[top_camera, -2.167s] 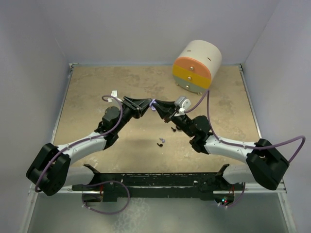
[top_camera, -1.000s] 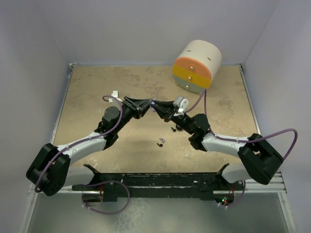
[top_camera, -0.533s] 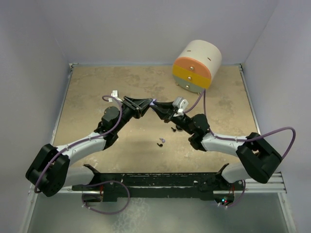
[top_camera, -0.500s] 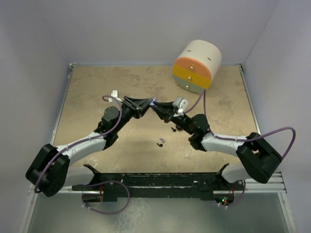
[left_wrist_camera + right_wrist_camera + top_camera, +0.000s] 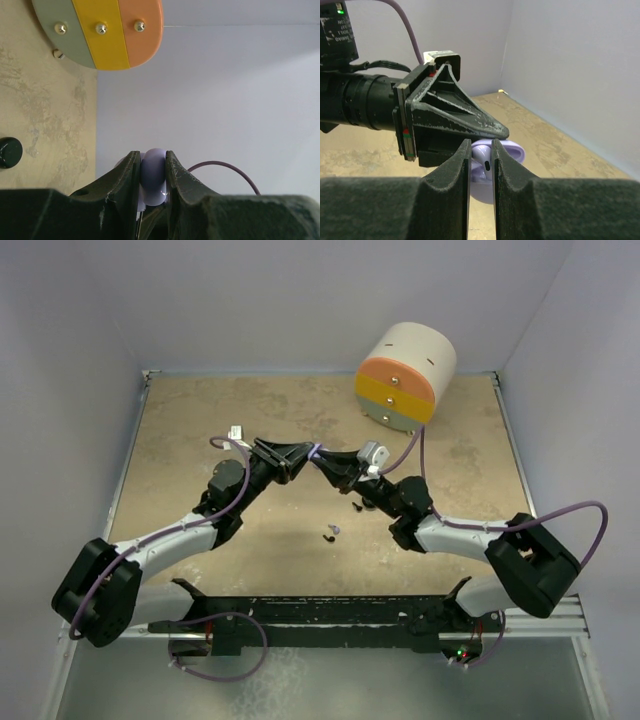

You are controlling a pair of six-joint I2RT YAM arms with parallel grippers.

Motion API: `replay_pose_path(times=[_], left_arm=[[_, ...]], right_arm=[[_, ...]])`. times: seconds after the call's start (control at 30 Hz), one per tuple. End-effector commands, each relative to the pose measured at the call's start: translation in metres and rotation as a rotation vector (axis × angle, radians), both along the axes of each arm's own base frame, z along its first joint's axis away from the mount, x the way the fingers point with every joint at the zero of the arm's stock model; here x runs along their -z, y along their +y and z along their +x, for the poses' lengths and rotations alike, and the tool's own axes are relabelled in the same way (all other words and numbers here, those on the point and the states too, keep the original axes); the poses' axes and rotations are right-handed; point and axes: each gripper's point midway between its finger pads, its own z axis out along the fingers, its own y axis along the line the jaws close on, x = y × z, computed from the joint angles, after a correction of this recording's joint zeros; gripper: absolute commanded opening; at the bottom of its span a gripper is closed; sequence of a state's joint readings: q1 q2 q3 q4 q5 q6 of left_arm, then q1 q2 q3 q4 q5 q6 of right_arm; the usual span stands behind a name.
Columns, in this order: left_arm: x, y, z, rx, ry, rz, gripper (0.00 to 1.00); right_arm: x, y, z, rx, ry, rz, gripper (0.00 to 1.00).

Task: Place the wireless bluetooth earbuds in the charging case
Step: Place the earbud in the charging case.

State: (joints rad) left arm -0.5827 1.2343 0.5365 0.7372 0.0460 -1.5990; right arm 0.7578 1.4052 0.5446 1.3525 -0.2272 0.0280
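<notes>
Not much moves in this last moment. Your right arm has tucked its elbow in a little and kept the right hand (image 5: 480,144) nose to nose with the left hand (image 5: 151,156). Since then both hold steady. They meet above the worktop (image 5: 200,430), on the near side of the striped drum (image 5: 405,375) and toward the left arm.

The left hand is clamped on the lavender case (image 5: 152,175), which bulges up between its fingers. The right hand is narrow, with its tips right at the case. You cannot tell whether a bud is pinched in that slit or only the case shows through it.

A few loose earbuds (image 5: 331,533) lie on the worktop nearer you than the drum. The stillness suggests you are about to open the right hand, and those loose ones remain to be done.
</notes>
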Motion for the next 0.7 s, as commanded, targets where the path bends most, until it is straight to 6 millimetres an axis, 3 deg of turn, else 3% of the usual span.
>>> replay_pose_path(times=[0.0, 0.33, 0.5, 0.67], left_arm=[[-0.048, 0.004, -0.002, 0.000, -0.094, -0.092, 0.00], [-0.052, 0.003, -0.002, 0.004, -0.098, -0.119, 0.00], [-0.055, 0.003, -0.001, 0.001, -0.102, -0.117, 0.00], [-0.052, 0.002, 0.002, -0.006, -0.098, -0.107, 0.00]], right_arm=[[-0.016, -0.006, -0.006, -0.003, -0.045, 0.047, 0.00], [-0.016, -0.006, -0.007, -0.016, -0.037, 0.054, 0.02], [-0.020, -0.009, -0.011, -0.025, -0.033, 0.071, 0.49], [-0.026, -0.022, -0.019, -0.008, -0.037, 0.104, 0.70]])
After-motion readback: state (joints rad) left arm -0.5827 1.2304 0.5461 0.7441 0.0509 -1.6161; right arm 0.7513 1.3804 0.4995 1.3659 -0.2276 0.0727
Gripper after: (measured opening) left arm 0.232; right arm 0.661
